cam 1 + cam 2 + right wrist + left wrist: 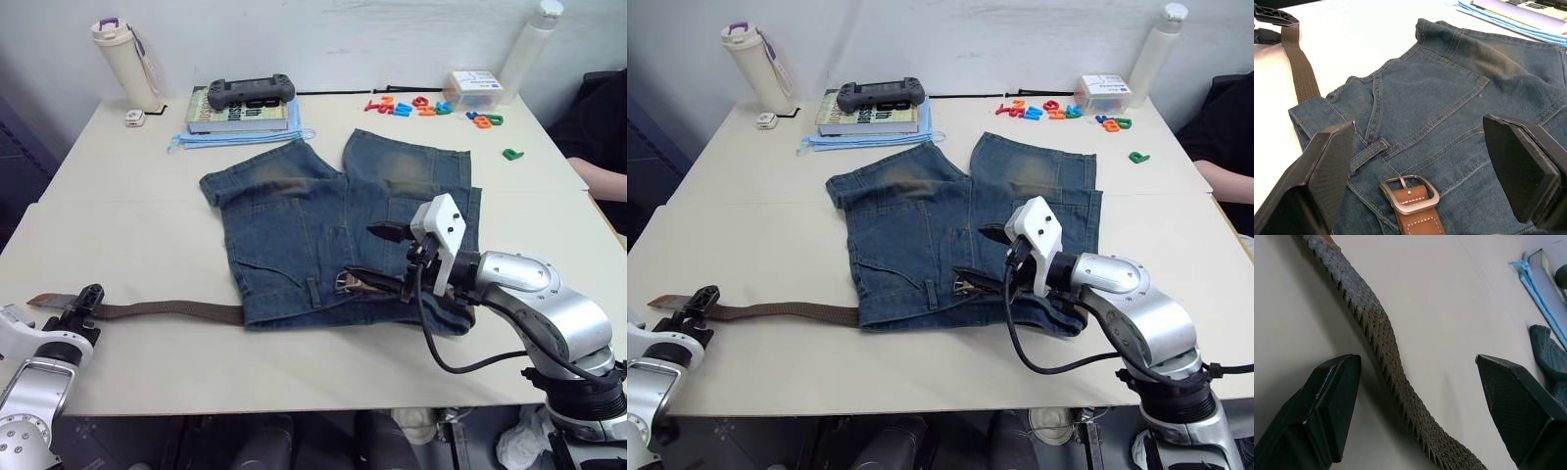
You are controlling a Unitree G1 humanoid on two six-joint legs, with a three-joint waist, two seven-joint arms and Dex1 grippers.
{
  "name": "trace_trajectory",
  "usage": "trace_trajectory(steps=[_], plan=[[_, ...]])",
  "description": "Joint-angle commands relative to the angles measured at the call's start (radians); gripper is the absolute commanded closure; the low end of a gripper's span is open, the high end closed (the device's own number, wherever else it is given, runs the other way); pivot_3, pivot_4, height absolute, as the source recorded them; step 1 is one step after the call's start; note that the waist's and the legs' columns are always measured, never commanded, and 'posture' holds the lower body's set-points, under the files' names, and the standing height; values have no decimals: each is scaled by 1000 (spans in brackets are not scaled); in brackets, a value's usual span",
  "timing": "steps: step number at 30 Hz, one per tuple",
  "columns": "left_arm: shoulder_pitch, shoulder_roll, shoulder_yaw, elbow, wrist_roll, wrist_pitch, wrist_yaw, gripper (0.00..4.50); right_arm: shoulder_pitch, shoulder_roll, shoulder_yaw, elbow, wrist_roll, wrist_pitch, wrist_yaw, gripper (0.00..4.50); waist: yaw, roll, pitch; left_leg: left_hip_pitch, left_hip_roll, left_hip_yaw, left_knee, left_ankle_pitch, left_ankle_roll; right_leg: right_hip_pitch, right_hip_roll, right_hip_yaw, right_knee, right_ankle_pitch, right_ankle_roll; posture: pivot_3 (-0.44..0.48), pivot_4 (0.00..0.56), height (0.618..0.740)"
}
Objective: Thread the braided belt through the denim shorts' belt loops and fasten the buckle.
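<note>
My left gripper [86,300] low at near-left table edge, fingers [1334,404] spread wide, holding nothing. My right arm bent inward from right side, right gripper [377,257] pointing toward my left, fingers [1327,169] wide apart, nothing clamped.

Rough woven braided belt [1378,340], smooth tan leather at the brushed-metal buckle [1411,195]. Faded, stitched cloth on the denim shorts [333,230]. Matt, smooth table [137,215]; textured black fingers [1330,169].

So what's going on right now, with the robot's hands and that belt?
Both grippers open: left gripper astride the braided belt near its tip, right gripper over the buckle. Belt runs under the denim shorts waistband, unfastened. Nothing blocking.
</note>
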Motion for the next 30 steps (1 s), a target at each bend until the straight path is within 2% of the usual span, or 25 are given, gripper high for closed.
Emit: trace_trajectory(steps=[1,3,9,12,17,21,23,25,27,30], plan=[[24,-20,-19,17,14,1,22,911,-16,4,-26,-37,8,-17,-9,0,0,1,1,0,0,0,0,0,0,0,0,0,0,0,0,0,150,707],[21,-23,-18,20,17,-10,26,1661,-17,6,-28,-37,10,-15,-13,0,0,2,1,0,0,0,0,0,0,0,0,0,0,0,0,0,150,707],[2,19,-63,22,85,-15,-4,4400,-22,7,-27,-31,8,-15,-20,0,5,2,1,0,0,0,0,0,0,0,0,0,0,0,0,0,150,707],[-14,60,-109,7,170,-41,-50,4465,-22,7,-28,-28,4,-14,-27,0,5,2,1,0,0,0,0,0,0,0,0,0,0,0,0,0,150,707],[-33,150,-213,-64,442,-186,-139,4465,-14,14,-27,-44,9,-3,-50,0,1,1,2,-1,0,0,-1,0,0,0,0,0,-1,0,0,0,150,707],[-11,337,-390,-130,826,-382,-261,4465,-20,52,-46,-65,49,36,-97,0,-5,-2,4,-1,2,1,-3,-1,0,-1,1,0,-3,0,0,0,150,707],[-17,471,-538,-154,1071,-505,-319,4465,-35,114,-65,-81,104,89,-161,0,-5,-1,4,-1,3,2,-6,-1,-1,-2,1,1,-4,-1,-1,0,150,707],[-57,538,-658,-160,1254,-577,-335,4465,-51,180,-80,-95,162,150,-227,0,-4,1,5,0,3,3,-10,-1,0,-3,1,2,-5,-1,-2,0,150,707],[-106,541,-746,-161,1377,-613,-339,4465,-60,237,-88,-108,215,206,-284,0,-5,4,5,1,2,4,-13,0,1,-3,1,2,-7,-1,-1,0,150,707],[-174,498,-880,-166,1544,-641,-355,4465,-62,340,-111,-116,314,287,-397,0,-11,4,5,-1,4,4,-15,0,1,-6,1,1,-8,-1,-1,0,150,707]])
